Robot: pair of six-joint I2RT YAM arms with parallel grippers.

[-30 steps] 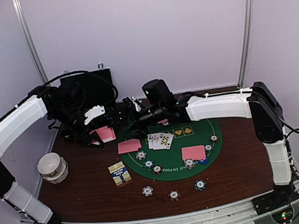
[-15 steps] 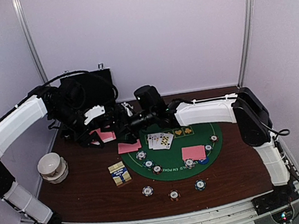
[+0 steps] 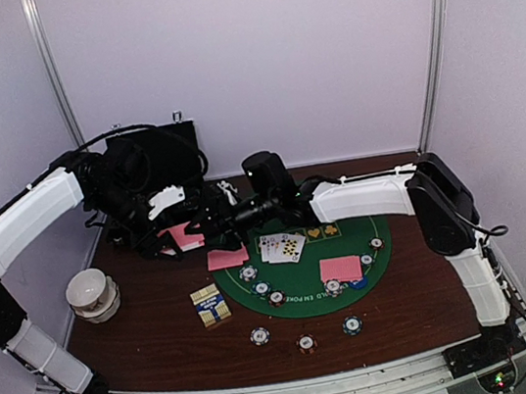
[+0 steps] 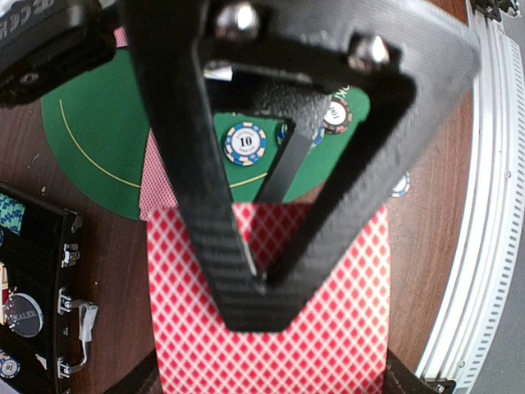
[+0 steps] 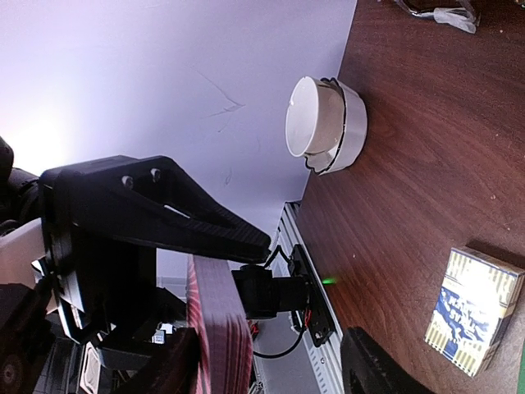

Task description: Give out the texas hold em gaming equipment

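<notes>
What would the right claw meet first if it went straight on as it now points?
Probably the stack of pink-backed cards in the left claw, edge-on between the right claw's fingers; depth is unclear.

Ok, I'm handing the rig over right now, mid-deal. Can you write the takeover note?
Left gripper: shut on the deck of pink-backed playing cards, held in the air.
Right gripper: open, fingers either side of that deck's edge; no card pulled off yet.
Done: five face-up cards on the round green felt mat; face-down pink cards at its left edge and on its right part; striped-edge poker chips on the mat and three more in front of it.
Left: probably draw the next card and deal further hands.
</notes>
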